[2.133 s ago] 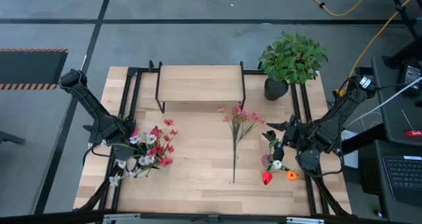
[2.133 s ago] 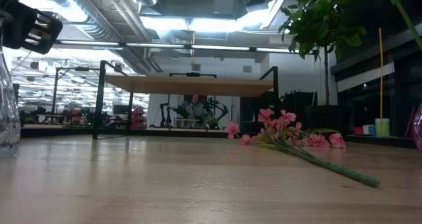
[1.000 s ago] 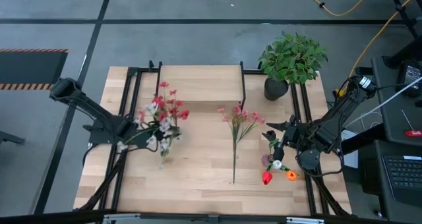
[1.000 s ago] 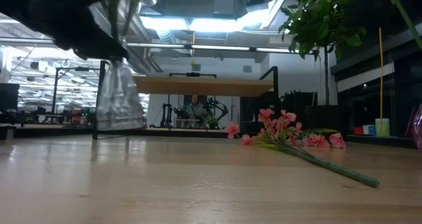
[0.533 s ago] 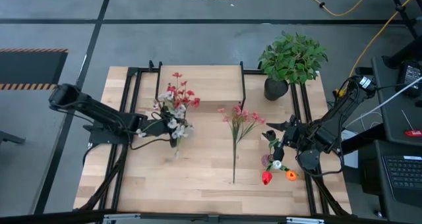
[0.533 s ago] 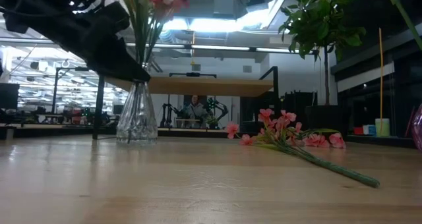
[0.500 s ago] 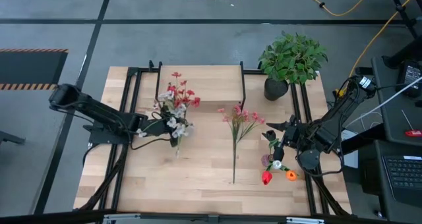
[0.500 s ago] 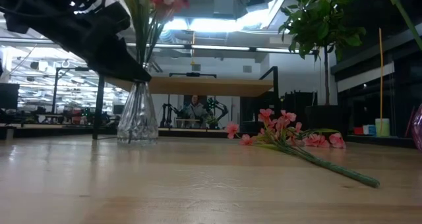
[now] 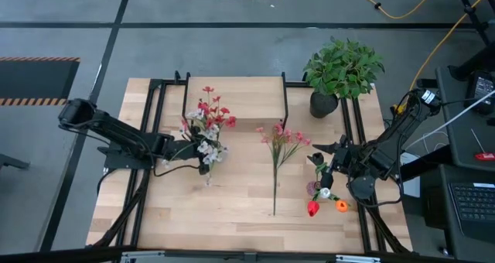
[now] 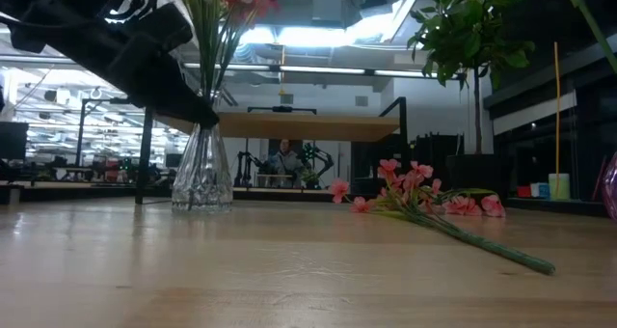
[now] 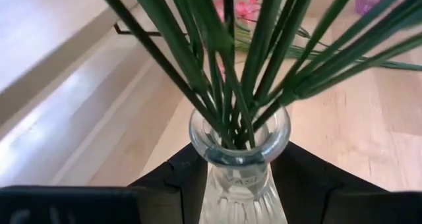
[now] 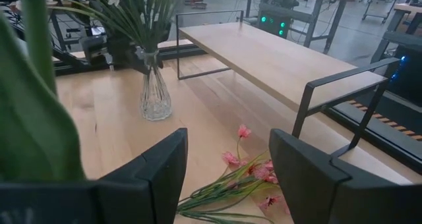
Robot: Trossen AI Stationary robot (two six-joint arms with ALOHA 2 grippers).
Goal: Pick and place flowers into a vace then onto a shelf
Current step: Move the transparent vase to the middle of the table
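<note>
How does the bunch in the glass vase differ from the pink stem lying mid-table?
The bunch in the vase stands upright in the clear glass vase, near the shelf; the pink stem lies flat on the table. The bunch mixes red and white blooms, while the stem's are all pink. The left gripper flanks the vase neck; nothing touches the pink stem. Both have long green stalks.

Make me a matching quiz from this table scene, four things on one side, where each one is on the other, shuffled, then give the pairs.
Things:
1. glass vase
2. pink flowers
3. potted plant
4. left gripper

Places:
A. lying flat mid-table
B. back right corner of the table
C. around the vase neck
D. standing on the table in front of the shelf

Pairs: 1-D, 2-A, 3-B, 4-C
</note>
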